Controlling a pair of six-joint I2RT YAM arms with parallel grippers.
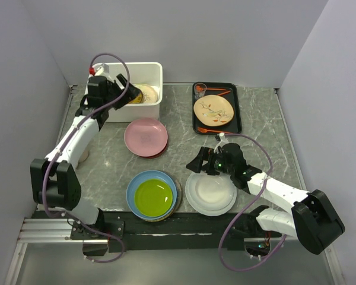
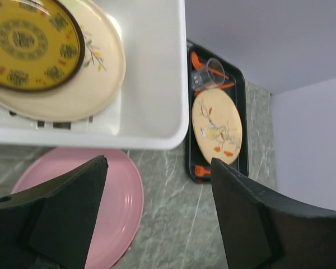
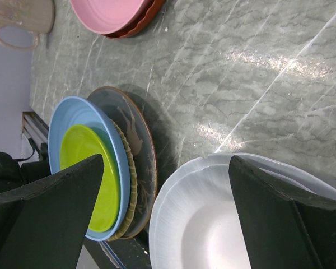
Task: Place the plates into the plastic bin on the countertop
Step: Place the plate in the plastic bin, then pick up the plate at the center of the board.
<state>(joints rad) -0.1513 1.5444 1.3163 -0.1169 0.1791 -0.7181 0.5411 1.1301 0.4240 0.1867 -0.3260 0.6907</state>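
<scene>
Left claw point(image 2: 158, 168), spread wide and empty, hangs over the near wall of the plastic bin point(image 2: 157, 84) at the far edge of the table point(image 2: 173, 224). Right claw point(image 3: 167, 168), also spread and empty, hovers above the white plate point(image 3: 213, 224) by the near edge.

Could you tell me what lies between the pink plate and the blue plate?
Only bare grey marble-look countertop, between the round pink plate and round blue plate; the top view shows it.

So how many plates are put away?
Two look done: the gold-patterned plate lies on the cream plate inside the white bin. Nothing is gripped: left pincer and right pincer are open, the right over the white plate. Left on the counter: pink, red-brown, lime green, blue, deer and white plates.
</scene>
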